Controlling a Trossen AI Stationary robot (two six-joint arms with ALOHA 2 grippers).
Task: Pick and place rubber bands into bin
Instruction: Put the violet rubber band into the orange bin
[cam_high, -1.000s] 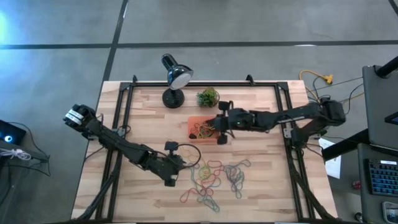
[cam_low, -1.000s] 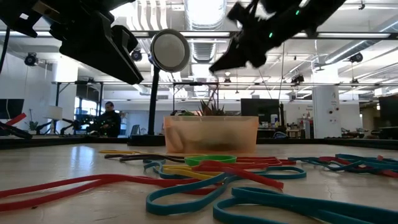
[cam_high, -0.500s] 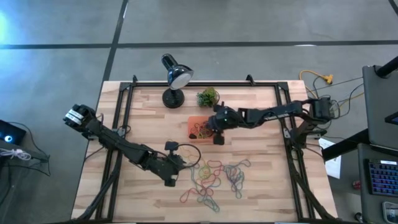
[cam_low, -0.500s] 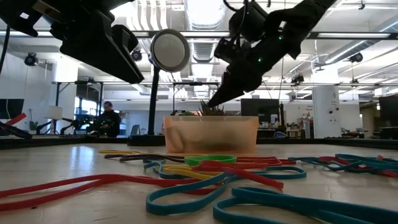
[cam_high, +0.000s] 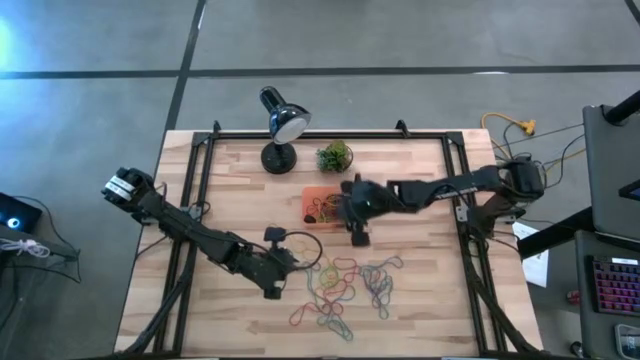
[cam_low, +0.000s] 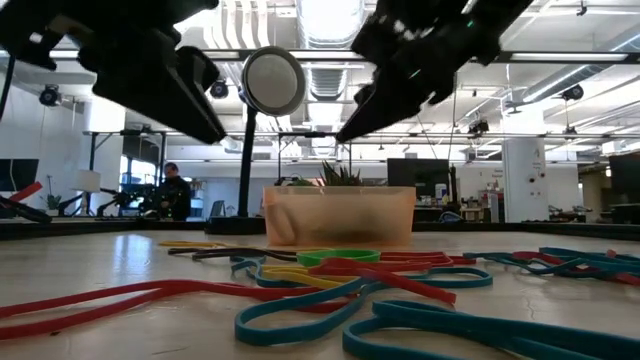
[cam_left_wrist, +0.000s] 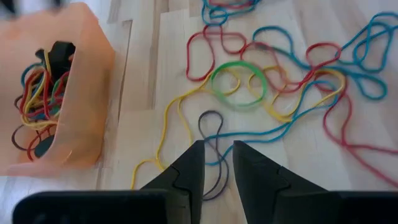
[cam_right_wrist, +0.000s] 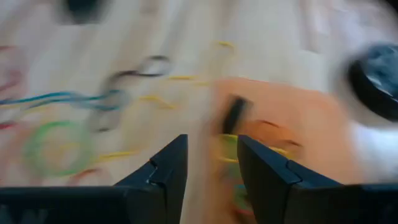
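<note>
Here the left gripper hangs low over the near part of the table, its fingers parted by only a narrow gap and holding nothing. Directly ahead of those tips, in the left wrist view, lies a thin dark loop crossed by a blue one, so the arm looks poised for its own pick rather than merely parked. Just beyond and to the side spreads the loose pile of rubber bands, red, yellow, green and blue loops tangled flat on the wood; they overlap one another, which is probably why the claw is kept narrow, to pinch a single strand instead of raking several.

Farther off, the bin sits on the table between the pile and the small green plant ball. It already holds a knot of coloured bands against its translucent orange wall, seen clearly in the left wrist view.

The right gripper is at the bin's near side edge, raised above the table, and its fingers stand apart with nothing between them. Judging by that spread and its place at the tray, it has likely let a band go into it. The desk lamp stands at the far edge, clear of both arms.
</note>
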